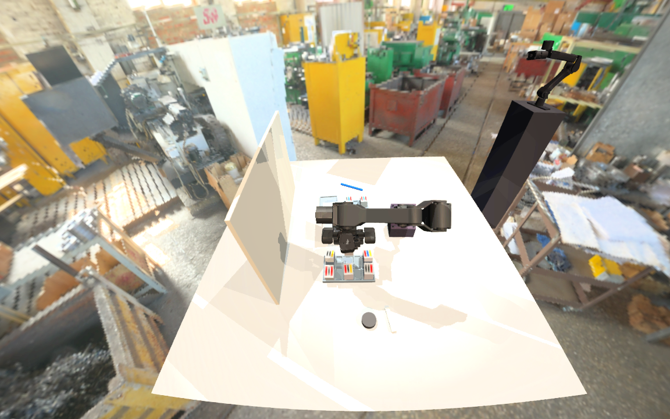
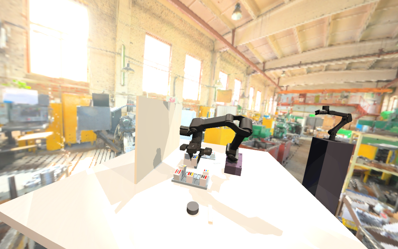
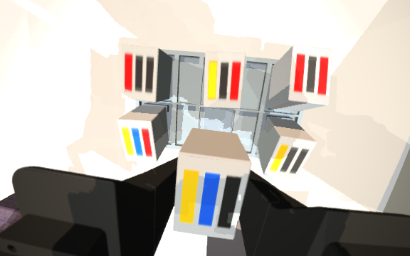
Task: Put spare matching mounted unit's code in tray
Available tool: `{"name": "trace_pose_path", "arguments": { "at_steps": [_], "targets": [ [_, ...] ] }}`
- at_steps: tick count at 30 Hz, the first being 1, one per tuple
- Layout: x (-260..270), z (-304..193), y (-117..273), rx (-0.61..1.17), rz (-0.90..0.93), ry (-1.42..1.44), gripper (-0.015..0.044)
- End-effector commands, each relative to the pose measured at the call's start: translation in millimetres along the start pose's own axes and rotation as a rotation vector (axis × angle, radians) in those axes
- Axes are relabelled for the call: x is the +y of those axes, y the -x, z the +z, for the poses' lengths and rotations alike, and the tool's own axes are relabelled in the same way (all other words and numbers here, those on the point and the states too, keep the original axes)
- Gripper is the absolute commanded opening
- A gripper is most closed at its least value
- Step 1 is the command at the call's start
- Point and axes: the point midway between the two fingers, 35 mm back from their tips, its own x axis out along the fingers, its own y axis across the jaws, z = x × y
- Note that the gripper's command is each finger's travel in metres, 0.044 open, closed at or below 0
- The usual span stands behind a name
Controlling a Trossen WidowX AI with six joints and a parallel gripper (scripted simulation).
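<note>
My gripper [image 2: 195,160] [image 3: 210,164] is shut on a pale block [image 3: 210,203] with yellow, blue and black stripes on top. It holds the block above the rear edge of the spares rack [image 1: 349,281] [image 2: 190,185] [image 3: 191,62]. Other spares stand there: red-black-black [image 3: 139,75], yellow-black-red [image 3: 224,80], red-black-red [image 3: 311,75], yellow-blue-red [image 3: 137,141] and yellow-black-black [image 3: 290,158]. The small grey-rimmed tray [image 1: 328,196] lies behind the arm in the top view, partly hidden. I cannot make out the mounted unit or its code.
A tall upright panel [image 1: 259,224] [image 2: 152,133] stands left of the rack. Small striped blocks [image 1: 363,199] stand beside the tray, with a blue rod [image 1: 351,187] behind. A dark disc [image 1: 369,319] [image 2: 192,208] and a pale strip [image 1: 389,319] [image 2: 210,214] lie in front.
</note>
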Motion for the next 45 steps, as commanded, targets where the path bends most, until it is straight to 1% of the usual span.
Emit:
{"name": "trace_pose_path", "arguments": {
  "at_steps": [1,18,27,45],
  "targets": [
    [0,0,1,0.0,0.0,0.0,0.0],
    [-2,8,74,0.002,-0.021,0.02,0.0],
    [-9,0,77,0.01,-0.022,0.012,0.0],
    [-67,-72,95,0.046,-0.027,-0.009,0.0]
  ]
}}
